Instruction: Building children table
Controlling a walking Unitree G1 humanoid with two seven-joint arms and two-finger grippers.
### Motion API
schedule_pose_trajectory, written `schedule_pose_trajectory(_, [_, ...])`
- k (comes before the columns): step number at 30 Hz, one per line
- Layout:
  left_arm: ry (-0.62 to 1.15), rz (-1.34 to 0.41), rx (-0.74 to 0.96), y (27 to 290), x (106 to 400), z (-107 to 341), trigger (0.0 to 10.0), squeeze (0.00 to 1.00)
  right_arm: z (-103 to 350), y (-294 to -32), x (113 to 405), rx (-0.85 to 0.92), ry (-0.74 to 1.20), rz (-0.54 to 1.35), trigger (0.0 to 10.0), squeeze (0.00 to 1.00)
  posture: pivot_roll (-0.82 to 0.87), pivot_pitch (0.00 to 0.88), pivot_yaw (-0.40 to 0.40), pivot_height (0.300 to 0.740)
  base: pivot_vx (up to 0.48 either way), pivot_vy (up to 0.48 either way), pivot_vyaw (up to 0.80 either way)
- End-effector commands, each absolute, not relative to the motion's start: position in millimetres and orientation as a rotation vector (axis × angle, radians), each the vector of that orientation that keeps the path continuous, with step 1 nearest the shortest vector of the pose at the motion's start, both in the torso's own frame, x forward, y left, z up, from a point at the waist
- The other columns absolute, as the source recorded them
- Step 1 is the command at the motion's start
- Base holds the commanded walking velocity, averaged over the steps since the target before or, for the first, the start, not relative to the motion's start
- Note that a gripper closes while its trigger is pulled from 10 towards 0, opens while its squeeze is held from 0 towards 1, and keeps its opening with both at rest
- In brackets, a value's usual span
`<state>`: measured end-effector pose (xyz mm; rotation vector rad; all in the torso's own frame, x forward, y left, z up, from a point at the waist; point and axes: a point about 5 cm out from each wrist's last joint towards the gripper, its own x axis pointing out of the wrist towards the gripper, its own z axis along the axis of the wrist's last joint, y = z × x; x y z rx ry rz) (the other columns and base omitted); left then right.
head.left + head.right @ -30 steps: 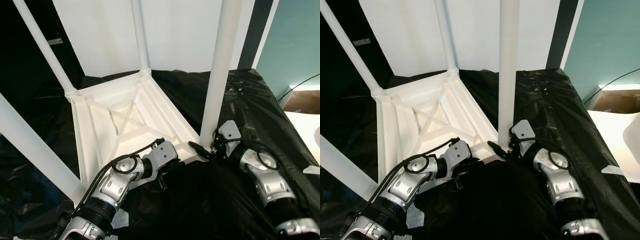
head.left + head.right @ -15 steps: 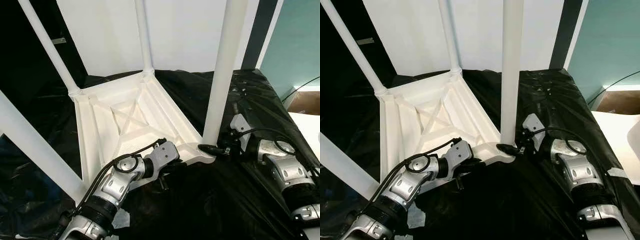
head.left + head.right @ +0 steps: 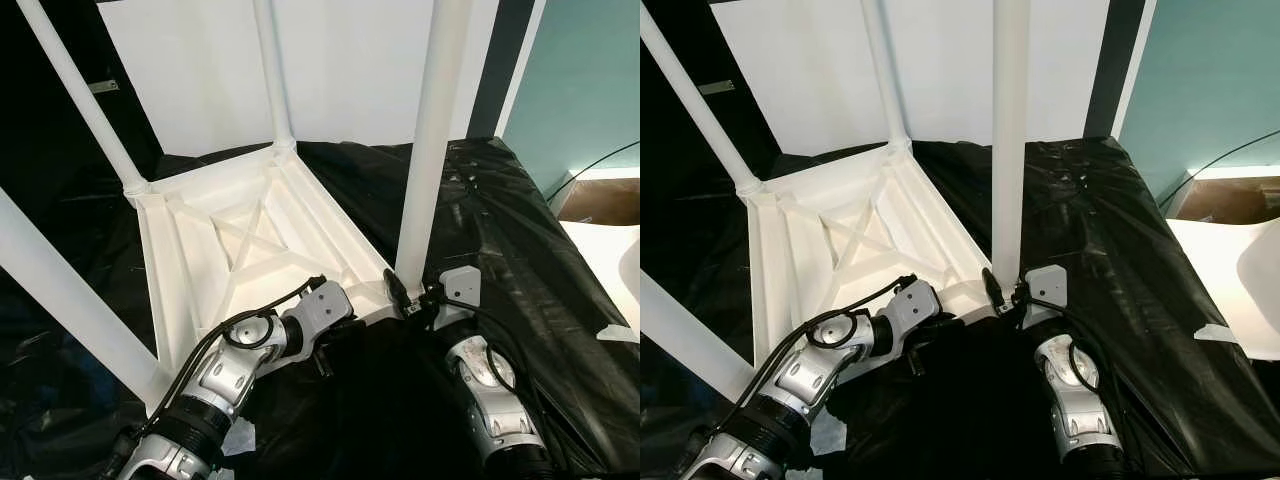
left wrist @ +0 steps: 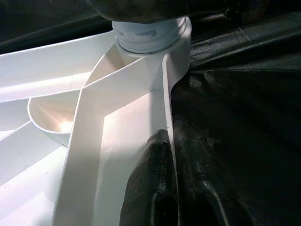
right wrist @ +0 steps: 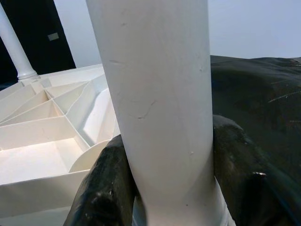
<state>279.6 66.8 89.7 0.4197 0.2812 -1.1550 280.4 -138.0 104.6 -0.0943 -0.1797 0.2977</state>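
An upside-down white table top (image 3: 230, 250) is laid on black plastic sheeting (image 3: 520, 230), ribbed underside up, with 4 white legs standing up from its corners. At about 7 o'clock, the left gripper (image 4: 171, 188) is seen on the near edge of the top, its 2 black fingers (image 4: 150, 183) pinched on the thin white rim. Over at 5 o'clock, the near right leg (image 3: 432, 140) is clamped at its base by the right gripper (image 5: 171, 188), 1 finger (image 5: 101, 193) pressed on each side of it.
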Motion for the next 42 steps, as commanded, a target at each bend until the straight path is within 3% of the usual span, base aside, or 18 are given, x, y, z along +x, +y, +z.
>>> schedule_pose_trajectory(1, [0.556,-1.169,0.433,80.9,258.5,40.8,10.0,0.0,104.7,-133.9,282.0,-0.1,-0.165,0.317,0.0,0.0,-0.01,0.0,0.053,0.74,0.0,0.0,0.0])
schedule_pose_trajectory(2, [0.555,-1.169,0.431,80.6,258.6,40.9,10.0,0.0,103.2,-132.3,282.0,-0.103,-0.156,0.32,2.1,0.0,-0.01,0.0,0.051,0.74,0.0,0.0,0.0])
schedule_pose_trajectory(3, [0.555,-1.169,0.431,80.6,258.6,40.9,10.0,0.0,103.2,-132.3,282.0,-0.103,-0.156,0.32,2.1,0.0,-0.01,0.0,0.051,0.74,0.0,0.0,0.0])
schedule_pose_trajectory(4, [0.555,-1.168,0.43,80.4,258.6,40.5,10.0,0.0,100.8,-128.7,282.3,-0.108,-0.139,0.359,10.0,0.0,-0.01,0.0,0.049,0.74,0.0,0.0,0.0])
schedule_pose_trajectory(6, [0.555,-1.168,0.43,80.2,258.6,40.3,10.0,0.0,100.0,-127.5,282.4,-0.107,-0.133,0.376,10.0,0.0,-0.01,0.0,0.049,0.74,0.0,0.0,0.0])
schedule_pose_trajectory(7, [0.556,-1.166,0.429,80.2,258.1,39.9,10.0,0.0,98.9,-125.1,281.8,-0.099,-0.124,0.415,10.0,1.0,-0.01,0.0,0.046,0.74,0.0,0.0,0.0])
schedule_pose_trajectory(9, [0.557,-1.162,0.426,80.6,257.8,39.5,10.0,0.0,98.1,-125.0,282.8,-0.122,-0.1,0.494,10.0,1.0,-0.01,0.0,0.043,0.74,0.0,0.0,0.0])
schedule_pose_trajectory(10, [0.557,-1.159,0.425,81.0,257.7,39.4,10.0,0.0,98.2,-126.5,284.1,-0.149,-0.081,0.556,10.0,0.89,-0.01,0.0,0.042,0.74,0.0,0.0,0.0])
schedule_pose_trajectory(11, [0.557,-1.159,0.425,81.0,257.7,39.4,10.0,0.0,98.2,-126.5,284.1,-0.149,-0.081,0.556,10.0,0.89,-0.01,0.0,0.042,0.74,0.0,0.0,0.0])
schedule_pose_trajectory(12, [0.557,-1.157,0.424,81.3,257.7,39.3,10.0,0.0,101.3,-131.3,287.0,-0.182,-0.073,0.617,10.0,0.0,-0.01,0.0,0.042,0.74,0.0,0.0,0.0])
schedule_pose_trajectory(17, [0.556,-1.158,0.426,81.2,258.9,39.5,10.0,0.0,120.7,-152.8,299.5,-0.317,-0.043,0.858,10.0,0.0,-0.02,0.0,0.045,0.74,0.0,0.0,0.0])
schedule_pose_trajectory(23, [0.547,-1.156,0.426,79.3,261.4,41.3,10.0,0.0,127.7,-176.7,309.4,-0.384,0.068,0.98,10.0,0.0,-0.01,0.0,0.041,0.74,0.0,0.0,0.0])
schedule_pose_trajectory(24, [0.547,-1.156,0.426,79.5,261.3,41.4,10.0,0.0,127.4,-182.0,311.5,-0.376,0.093,0.987,2.1,0.0,-0.01,0.0,0.041,0.74,0.0,0.0,0.0])
schedule_pose_trajectory(25, [0.549,-1.153,0.425,80.5,260.7,40.9,10.0,0.0,126.6,-186.4,312.1,-0.371,0.117,1.008,0.0,0.0,-0.01,0.0,0.042,0.74,0.0,0.0,0.0])
schedule_pose_trajectory(39, [0.558,-1.144,0.426,84.1,258.7,39.6,10.0,0.0,126.3,-190.8,312.8,-0.307,0.118,1.07,0.0,0.0,0.0,0.0,0.043,0.74,0.0,0.0,0.0])
schedule_pose_trajectory(40, [0.557,-1.143,0.426,84.0,258.6,39.6,10.0,0.0,124.2,-183.0,310.3,-0.27,0.078,1.038,0.0,0.0,0.01,0.0,0.034,0.74,0.0,0.0,0.0])
schedule_pose_trajectory(41, [0.556,-1.137,0.425,84.5,258.8,39.7,10.0,0.0,119.6,-170.4,309.8,-0.19,-0.035,0.789,0.0,0.0,0.02,0.0,0.027,0.74,0.0,0.0,0.0])
schedule_pose_trajectory(42, [0.556,-1.137,0.425,84.5,258.8,39.7,10.0,0.0,119.6,-170.4,309.8,-0.19,-0.035,0.789,0.0,0.0,0.02,0.0,0.027,0.74,0.0,0.0,0.0])
